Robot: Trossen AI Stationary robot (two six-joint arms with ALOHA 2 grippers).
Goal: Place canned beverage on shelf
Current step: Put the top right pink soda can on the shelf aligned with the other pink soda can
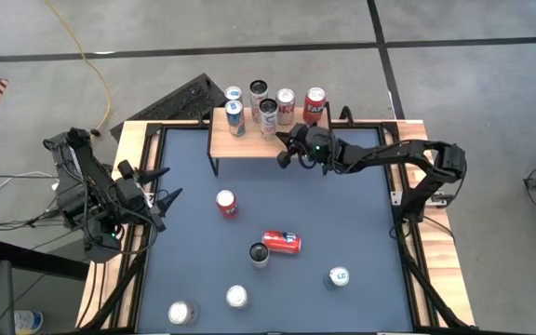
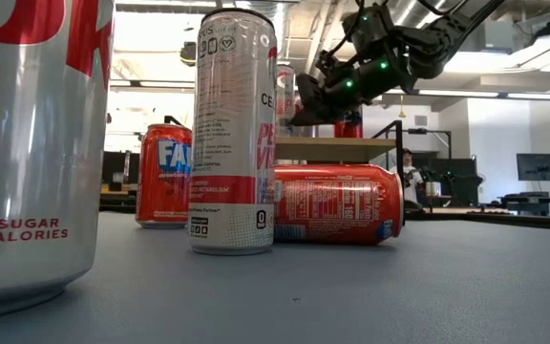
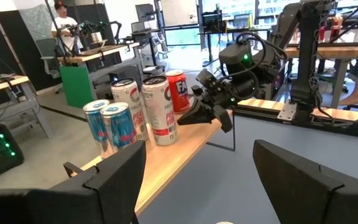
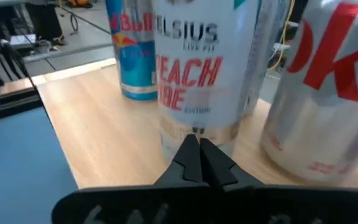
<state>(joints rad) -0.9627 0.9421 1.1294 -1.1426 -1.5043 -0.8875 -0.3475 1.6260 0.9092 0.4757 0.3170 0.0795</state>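
Cans on the shelf: six stand upright on the shelf (image 1: 249,141) in the high view: two blue ones (image 1: 234,113) at its left end, two tall white ones (image 1: 267,115) in the middle, a silver one (image 1: 286,104) and a red one (image 1: 314,102) toward the right.
Shelf position: at the far edge of the table (image 1: 194,242), its wooden top bare along the near edge.
Cans on the table: six in the high view: a red one upright (image 1: 226,203), a red one lying on its side (image 1: 282,242) with a tall white one (image 1: 260,253) just beside it, a blue-marked one (image 1: 339,277) to the right, and two silver ones (image 1: 237,297) near the front edge.
Right gripper (image 1: 284,154): fingers pressed together, holding nothing, over the shelf's right part, just in front of the white cans.
Right wrist view only: the joined fingertips (image 4: 197,149) point at a white can with peach lettering (image 4: 194,68); a blue can (image 4: 131,46) and a silver can with red letters (image 4: 325,87) flank it.
Left gripper (image 1: 167,197): fingers spread apart, empty, waiting over the table's left side.
Left wrist view only: the shelf's cans side-on (image 3: 155,109) and a person (image 3: 64,28) in the room behind.
Low view only: the lying red can (image 2: 337,203) touches the tall white can (image 2: 232,134); the shelf's top (image 2: 337,148) shows behind them.
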